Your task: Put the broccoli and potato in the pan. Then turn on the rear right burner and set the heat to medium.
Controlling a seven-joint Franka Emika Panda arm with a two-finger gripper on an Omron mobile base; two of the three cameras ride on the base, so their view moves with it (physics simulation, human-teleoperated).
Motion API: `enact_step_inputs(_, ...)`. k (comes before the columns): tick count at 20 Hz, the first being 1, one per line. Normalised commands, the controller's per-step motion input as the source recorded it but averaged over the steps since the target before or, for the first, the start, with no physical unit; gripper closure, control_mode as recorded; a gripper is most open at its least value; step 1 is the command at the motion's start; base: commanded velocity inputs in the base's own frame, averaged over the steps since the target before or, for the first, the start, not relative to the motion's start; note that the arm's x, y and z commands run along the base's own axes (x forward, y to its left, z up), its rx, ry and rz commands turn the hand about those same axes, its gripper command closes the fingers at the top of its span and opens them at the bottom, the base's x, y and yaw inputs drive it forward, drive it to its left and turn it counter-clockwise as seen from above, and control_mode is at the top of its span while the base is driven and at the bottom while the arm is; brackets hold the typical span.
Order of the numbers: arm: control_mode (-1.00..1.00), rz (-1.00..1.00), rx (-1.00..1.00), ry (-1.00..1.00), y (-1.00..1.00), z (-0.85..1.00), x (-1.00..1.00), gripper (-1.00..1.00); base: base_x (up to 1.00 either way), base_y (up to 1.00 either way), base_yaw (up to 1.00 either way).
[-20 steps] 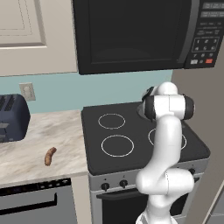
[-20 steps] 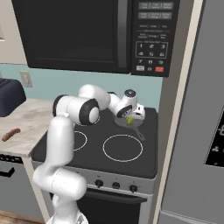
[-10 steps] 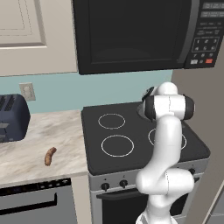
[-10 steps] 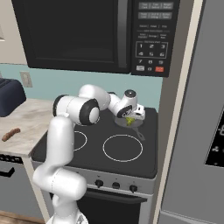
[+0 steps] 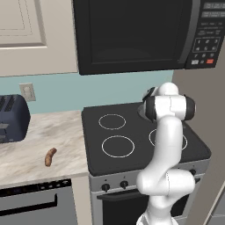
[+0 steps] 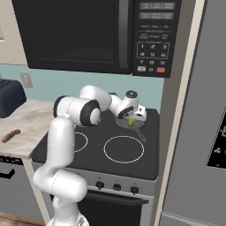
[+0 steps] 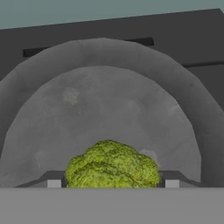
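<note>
The arm reaches over the black stove (image 6: pixel 88 152) to its far right burner, where the gripper (image 6: pixel 132 119) hangs just above the pan (image 6: pixel 126 125). In the hand view the broccoli (image 7: pixel 113 165) sits between the two dark fingertips (image 7: pixel 53 180), one at each side of the floret, with the grey floor of the pan spread out behind it. The jaws stand partly apart, about as wide as the floret; whether they press on it or have let it go cannot be told. From the right base view the broccoli (image 6: pixel 131 122) shows as a small yellow-green spot right under the gripper, inside the rim of the pan, whose thin handle points toward the near right.

The potato (image 5: pixel 50 157) lies well apart from all this, on the marbled table (image 5: pixel 26 149) left of the stove, near its front edge. A dark toaster (image 5: pixel 13 118) stands farther back on the same table, at the far left. A black microwave (image 5: pixel 132 33) hangs above the stove.
</note>
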Motion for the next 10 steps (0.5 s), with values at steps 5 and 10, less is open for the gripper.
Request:
enact_step_inputs(5,-1.00,0.00,0.00,0.00,0.00,0.00,0.00,-1.00,0.00,0.00,0.00)
enact_step_inputs(10,-1.00,0.00,0.00,-0.03,0.00,0.05,-0.01,-1.00,0.00,0.00,0.00)
